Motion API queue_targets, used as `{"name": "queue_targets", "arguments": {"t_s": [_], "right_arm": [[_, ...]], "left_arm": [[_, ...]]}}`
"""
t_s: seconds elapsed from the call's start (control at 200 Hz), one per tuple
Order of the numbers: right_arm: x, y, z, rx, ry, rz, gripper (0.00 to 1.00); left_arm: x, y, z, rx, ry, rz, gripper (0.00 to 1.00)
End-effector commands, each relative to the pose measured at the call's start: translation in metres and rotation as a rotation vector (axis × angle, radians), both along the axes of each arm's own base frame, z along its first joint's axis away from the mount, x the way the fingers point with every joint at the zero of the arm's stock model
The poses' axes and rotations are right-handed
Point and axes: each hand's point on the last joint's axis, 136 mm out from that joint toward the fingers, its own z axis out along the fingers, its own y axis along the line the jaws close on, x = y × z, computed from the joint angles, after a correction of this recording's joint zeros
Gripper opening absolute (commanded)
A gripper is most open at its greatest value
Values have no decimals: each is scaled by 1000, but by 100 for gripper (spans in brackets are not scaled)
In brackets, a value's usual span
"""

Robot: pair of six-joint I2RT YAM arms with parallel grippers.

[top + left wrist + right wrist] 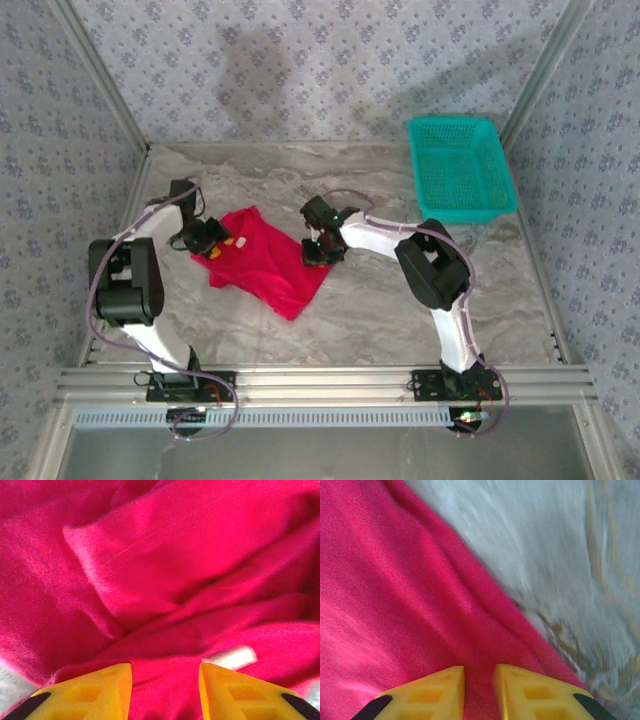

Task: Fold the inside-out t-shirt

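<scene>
The inside-out t-shirt [265, 262] is a bright red cloth lying rumpled and partly folded on the marble table, left of centre. Its small white tag [238, 241] sits near the left edge. My left gripper [208, 240] is low over that edge. In the left wrist view its yellow fingers [107, 690] stand apart above creased red cloth [165, 570], with the tag [231, 656] just beyond the right one; the gripper [165, 672] is open. My right gripper [318, 252] is at the shirt's right edge. Its jaws [479, 672] stand a little apart over flat cloth [395, 595].
A teal mesh basket [460, 168] stands at the back right of the table. Bare marble [580, 570] lies right of the shirt's edge. Metal frame rails [320, 380] run along the near side, and patterned walls enclose the table.
</scene>
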Motion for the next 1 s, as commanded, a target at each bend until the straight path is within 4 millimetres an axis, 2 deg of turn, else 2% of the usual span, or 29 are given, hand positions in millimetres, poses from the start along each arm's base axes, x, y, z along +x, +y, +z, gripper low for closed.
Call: {"name": "queue_targets", "arguments": {"t_s": [0.0,0.065,0.09,0.145,0.2,0.255,0.31,0.355,0.38,0.43,0.48,0.555,0.67,0.75,0.885,0.899,0.994], "right_arm": [[-62,-17,-13,-80,94,26,27],[-88,-17,-5,-91,75,37,27],[-105,-24,-8,-116,80,50,27],[-121,-20,2,-112,49,84,27],[-131,-13,16,-106,-2,131,27],[-130,-10,33,-109,-63,160,28],[-118,-9,50,-109,-134,180,31],[-108,-11,58,-108,-165,170,38],[-92,-6,72,-80,-203,152,45],[-66,-5,81,-58,-246,130,56],[-37,-5,87,-40,-283,105,64],[3,-4,89,-13,-296,79,67],[42,0,81,21,-265,48,68],[54,6,76,21,-241,63,68],[63,14,67,7,-224,90,68],[64,15,66,7,-223,92,69],[66,20,58,8,-207,98,69]], "left_arm": [[20,-16,-12,-45,-28,-27,39],[33,-31,-12,-51,-43,-68,39],[38,-37,-10,-51,-52,-84,39],[52,-54,-5,-61,-79,-132,39],[64,-73,3,-90,-105,-188,38],[75,-89,18,-115,-138,-246,37],[82,-93,33,-117,-169,-282,37],[85,-91,46,-104,-194,-293,37],[82,-87,52,-91,-191,-293,37],[79,-78,61,-65,-197,-284,37],[73,-69,66,-50,-197,-267,38],[58,-60,65,-53,-178,-249,39],[32,-51,50,-53,-135,-228,42],[18,-45,37,-52,-112,-215,45],[0,-37,12,-66,-38,-197,45],[4,-37,11,-70,-57,-196,45],[3,-39,-1,-89,-43,-190,45]]}}
